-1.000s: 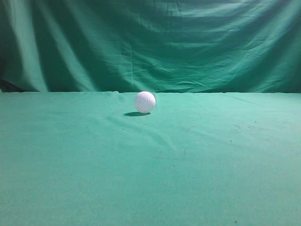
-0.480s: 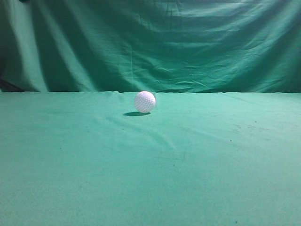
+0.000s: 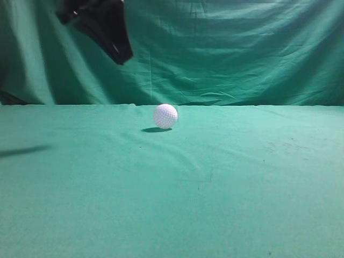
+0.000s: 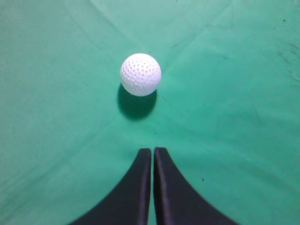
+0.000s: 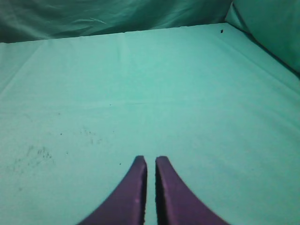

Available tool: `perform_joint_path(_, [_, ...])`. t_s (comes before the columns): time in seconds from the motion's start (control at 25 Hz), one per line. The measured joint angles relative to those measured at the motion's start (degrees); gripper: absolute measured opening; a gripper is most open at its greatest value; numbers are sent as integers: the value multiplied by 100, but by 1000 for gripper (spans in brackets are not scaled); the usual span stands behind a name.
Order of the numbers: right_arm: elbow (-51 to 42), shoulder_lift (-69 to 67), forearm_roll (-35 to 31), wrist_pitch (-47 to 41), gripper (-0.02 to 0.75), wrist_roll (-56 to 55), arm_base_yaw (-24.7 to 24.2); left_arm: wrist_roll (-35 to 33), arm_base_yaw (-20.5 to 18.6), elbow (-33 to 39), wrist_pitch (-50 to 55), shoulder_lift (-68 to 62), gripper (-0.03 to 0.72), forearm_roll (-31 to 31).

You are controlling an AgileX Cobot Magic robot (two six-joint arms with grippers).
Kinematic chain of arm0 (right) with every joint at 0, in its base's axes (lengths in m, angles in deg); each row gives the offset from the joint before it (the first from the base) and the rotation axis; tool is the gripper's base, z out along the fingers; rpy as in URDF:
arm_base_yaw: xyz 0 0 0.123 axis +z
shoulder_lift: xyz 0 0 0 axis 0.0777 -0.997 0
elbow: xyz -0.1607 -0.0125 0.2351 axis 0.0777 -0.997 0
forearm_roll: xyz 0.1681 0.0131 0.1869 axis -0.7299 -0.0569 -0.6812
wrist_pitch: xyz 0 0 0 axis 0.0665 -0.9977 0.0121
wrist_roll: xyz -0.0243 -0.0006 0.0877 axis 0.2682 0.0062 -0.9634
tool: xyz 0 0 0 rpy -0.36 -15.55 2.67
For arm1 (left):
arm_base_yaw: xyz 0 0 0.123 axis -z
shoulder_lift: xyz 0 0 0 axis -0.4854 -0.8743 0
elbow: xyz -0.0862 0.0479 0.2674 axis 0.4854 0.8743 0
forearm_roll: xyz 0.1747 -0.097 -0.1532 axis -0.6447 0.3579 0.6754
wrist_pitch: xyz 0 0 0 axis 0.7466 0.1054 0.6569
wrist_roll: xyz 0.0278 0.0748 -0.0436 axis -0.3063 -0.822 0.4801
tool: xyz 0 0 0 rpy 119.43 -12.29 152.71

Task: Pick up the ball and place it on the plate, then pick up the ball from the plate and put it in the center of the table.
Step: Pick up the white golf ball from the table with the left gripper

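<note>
The white dimpled ball (image 3: pixel 165 116) rests on the green cloth table (image 3: pixel 215 177), near its far edge and a little left of the middle. My left gripper (image 3: pixel 122 56) hangs high above the table, up and left of the ball, and is shut and empty. In the left wrist view the ball (image 4: pixel 140 74) lies on the cloth ahead of the closed left gripper (image 4: pixel 153 151), well apart from it. My right gripper (image 5: pixel 150 160) is shut and empty over bare cloth; it does not show in the exterior view. No plate is in view.
A draped green cloth backdrop (image 3: pixel 226 48) stands behind the table. The left arm casts a shadow (image 3: pixel 21 151) on the table's left side. The right wrist view shows the table's far edge (image 5: pixel 126 33) and faint dark specks on the cloth.
My left arm has come into the exterior view from the upper left, and its shadow has appeared on the table's left side. The ball has not moved.
</note>
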Motion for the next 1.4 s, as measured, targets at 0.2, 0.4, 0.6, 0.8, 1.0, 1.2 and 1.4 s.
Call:
perform_joint_path(0.2, [0, 0, 0, 0, 66, 0, 0, 12, 0, -1087, 453, -949, 124, -43])
perform_joint_path(0.4, [0, 0, 0, 0, 66, 0, 0, 371, 0, -1778, 630, -1453, 516, -43])
perform_joint_path(0.6, [0, 0, 0, 0, 66, 0, 0, 457, 114, -2161, 641, -1782, 646, -43])
perform_joint_path(0.8, [0, 0, 0, 0, 66, 0, 0, 457, 281, -2458, 729, -2237, 646, -56])
perform_joint_path(1.0, [0, 0, 0, 0, 66, 0, 0, 471, 281, -2556, 739, -2513, 646, -164])
perform_joint_path(1.2, [0, 0, 0, 0, 66, 0, 0, 471, 281, -2558, 739, -2593, 594, -363])
perform_joint_path(1.4, [0, 0, 0, 0, 66, 0, 0, 471, 281, -2558, 739, -2592, 589, -394])
